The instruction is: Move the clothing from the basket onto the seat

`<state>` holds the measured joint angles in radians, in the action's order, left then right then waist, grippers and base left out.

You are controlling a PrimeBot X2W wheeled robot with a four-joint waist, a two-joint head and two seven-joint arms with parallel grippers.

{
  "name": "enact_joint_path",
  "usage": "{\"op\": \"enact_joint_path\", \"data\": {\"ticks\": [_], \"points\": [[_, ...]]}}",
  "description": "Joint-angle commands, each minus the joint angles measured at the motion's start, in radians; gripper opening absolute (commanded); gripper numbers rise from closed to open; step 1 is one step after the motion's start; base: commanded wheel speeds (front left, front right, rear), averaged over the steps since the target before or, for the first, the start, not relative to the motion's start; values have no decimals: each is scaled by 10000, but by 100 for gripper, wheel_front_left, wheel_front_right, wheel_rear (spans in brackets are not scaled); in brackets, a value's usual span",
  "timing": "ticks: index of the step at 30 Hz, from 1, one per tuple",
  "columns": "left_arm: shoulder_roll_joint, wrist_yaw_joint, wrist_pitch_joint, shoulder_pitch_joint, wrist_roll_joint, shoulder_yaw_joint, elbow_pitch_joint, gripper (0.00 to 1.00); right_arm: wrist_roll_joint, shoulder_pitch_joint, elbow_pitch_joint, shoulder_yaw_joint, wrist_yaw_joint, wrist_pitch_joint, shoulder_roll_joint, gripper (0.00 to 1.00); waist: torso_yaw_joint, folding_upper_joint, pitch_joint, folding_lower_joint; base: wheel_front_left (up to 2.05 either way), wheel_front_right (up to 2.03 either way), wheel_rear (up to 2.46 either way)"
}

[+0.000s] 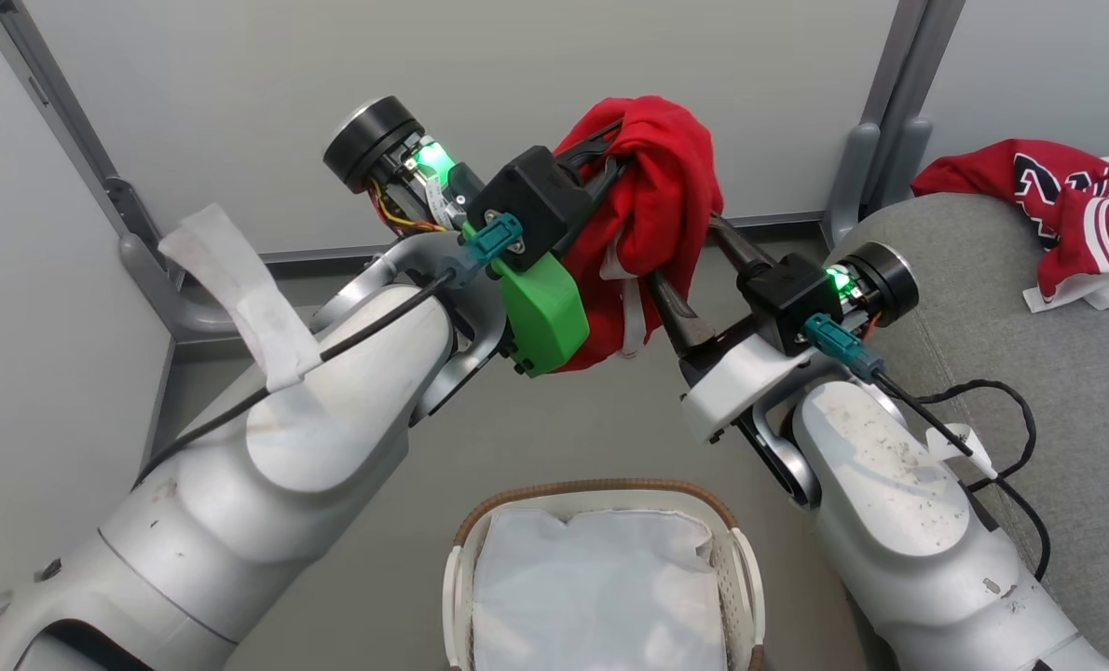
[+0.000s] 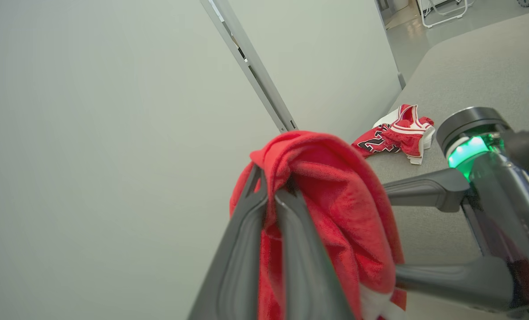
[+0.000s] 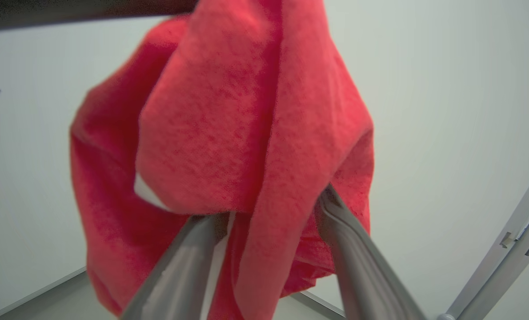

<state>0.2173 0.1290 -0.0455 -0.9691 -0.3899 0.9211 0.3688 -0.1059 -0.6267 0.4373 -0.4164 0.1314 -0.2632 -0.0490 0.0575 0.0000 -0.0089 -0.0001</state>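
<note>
Head view catches us mid-carry: left hand (image 2: 271, 184) pinched tight on the bunched red garment (image 1: 657, 186), up in the air beyond the basket (image 1: 601, 489) and left of the sofa (image 1: 1030, 391). The right hand (image 3: 269, 209) has its fingers spread wide either side of the cloth. The garment hangs long-axis roughly up-down, loose white-trimmed end pointing at the floor, so next we reckon it needs a swing right over the cushion, then a let-go beside the jersey (image 1: 1076, 224).
</note>
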Motion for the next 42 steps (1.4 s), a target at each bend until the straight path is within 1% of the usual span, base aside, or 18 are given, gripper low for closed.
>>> {"op": "enact_joint_path", "data": {"ticks": [1,10,11,13,15,22,29,37,42], "points": [[77,-38,-62,216,-131,-21,34,0,-133,-101,34,-45,-14,-24,-28,0,7,0,-16,1,0,0,0],[295,-367,-507,1261,-735,-279,251,0,-263,75,26,193,-14,-24,-31,0,-7,0,-47,1,0,0,0],[294,-430,-617,1382,-770,-308,271,10,-253,105,44,231,-14,-26,-31,0,-1,0,-45,1,0,0,0],[290,-540,-867,1706,-861,-355,333,36,-190,151,89,325,-14,-24,-31,0,2,0,-42,1,0,0,0],[270,-632,-1093,2007,-955,-379,402,100,-148,189,111,448,-14,-24,-31,0,11,0,-38,1,0,0,0],[188,-961,-1883,2960,-1392,-749,459,100,15,245,155,924,-14,-24,-31,0,-5,0,2,1,0,0,0],[230,-1126,-2123,3874,-1466,-945,476,100,153,391,202,1348,-14,-24,-30,0,-48,0,64,1,0,0,0],[-42,-1151,-2199,4621,-1532,-1111,560,100,310,484,219,1609,-14,-26,-31,0,-125,0,150,1,0,0,0],[-166,-1061,-2209,4929,-1416,-1338,451,100,365,462,196,1769,-14,-24,-30,0,-375,0,321,1,0,0,0]]}}
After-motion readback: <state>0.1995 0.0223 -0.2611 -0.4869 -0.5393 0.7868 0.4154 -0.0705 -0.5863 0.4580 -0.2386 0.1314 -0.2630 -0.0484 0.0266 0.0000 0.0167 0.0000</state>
